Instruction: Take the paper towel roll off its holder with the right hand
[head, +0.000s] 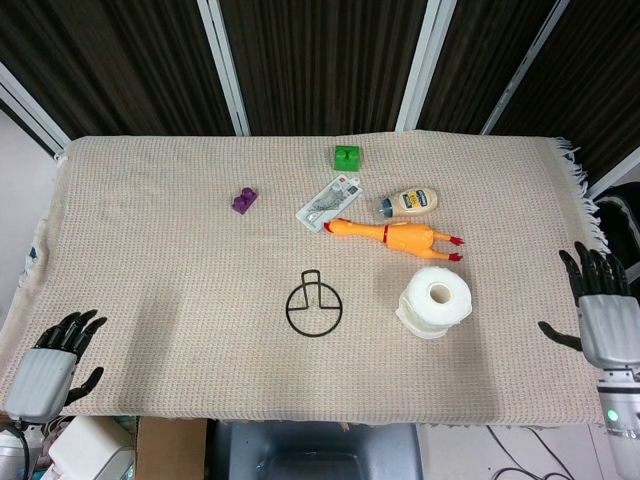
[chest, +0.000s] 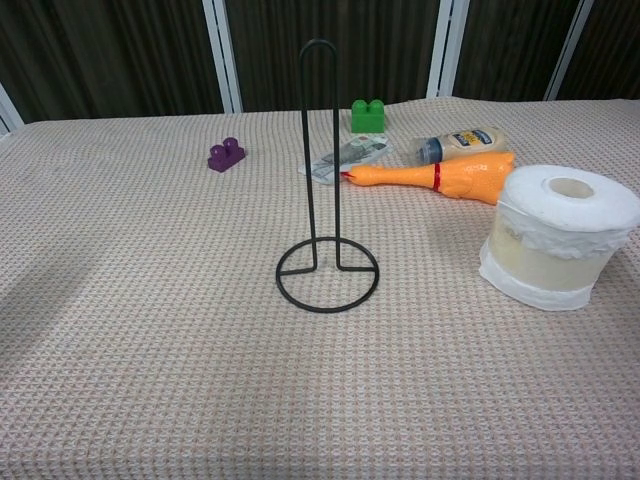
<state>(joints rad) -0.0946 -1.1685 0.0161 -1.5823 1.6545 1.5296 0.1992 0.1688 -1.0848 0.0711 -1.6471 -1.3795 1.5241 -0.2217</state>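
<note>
The white paper towel roll (head: 434, 300) (chest: 558, 237) stands upright on the cloth, to the right of the black wire holder (head: 313, 305) (chest: 326, 268), whose post is bare. My right hand (head: 600, 312) is open at the table's right edge, well clear of the roll, fingers spread and holding nothing. My left hand (head: 50, 358) is open at the front left corner. Neither hand shows in the chest view.
A yellow rubber chicken (head: 395, 236) lies just behind the roll. Behind it are a mayonnaise bottle (head: 411, 202), a flat packet (head: 329, 202), a green block (head: 346, 157) and a purple block (head: 244, 201). A beige woven cloth (head: 150, 260) covers the table.
</note>
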